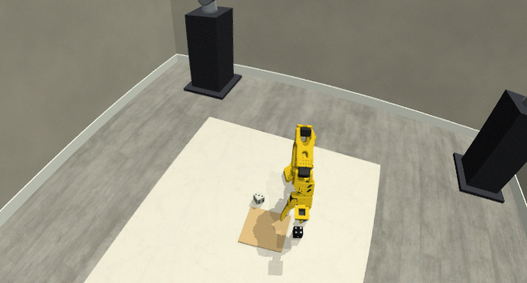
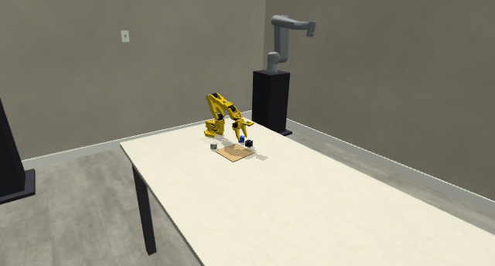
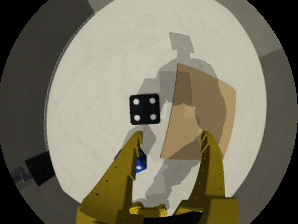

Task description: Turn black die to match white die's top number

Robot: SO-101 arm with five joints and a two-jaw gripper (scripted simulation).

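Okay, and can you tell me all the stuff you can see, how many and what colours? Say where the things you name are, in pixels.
black die (image 1: pixel 297 232) (image 2: pixel 249 143) (image 3: pixel 145 109): one, black, beside the mat
blue die (image 2: pixel 241 138) (image 3: pixel 141 163): one, blue, near the black die
white die (image 1: pixel 258 198) (image 2: pixel 213 146): one, white, near a mat corner
mat (image 1: pixel 261 231) (image 2: pixel 234 154) (image 3: pixel 220 95): one, tan, on the table
table (image 1: pixel 185 192) (image 2: pixel 309 204) (image 3: pixel 85 100): one, cream, under everything
pedestals: two, black, on the floor
wall plate (image 2: pixel 124 36): one, white, on the wall
other arms (image 2: pixel 281 42): two, grey, on the pedestals
robot arm (image 1: pixel 304 155) (image 2: pixel 220 104): one, yellow, on the table
pincer (image 1: pixel 291 220) (image 2: pixel 242 138) (image 3: pixel 172 133): one, yellow, open
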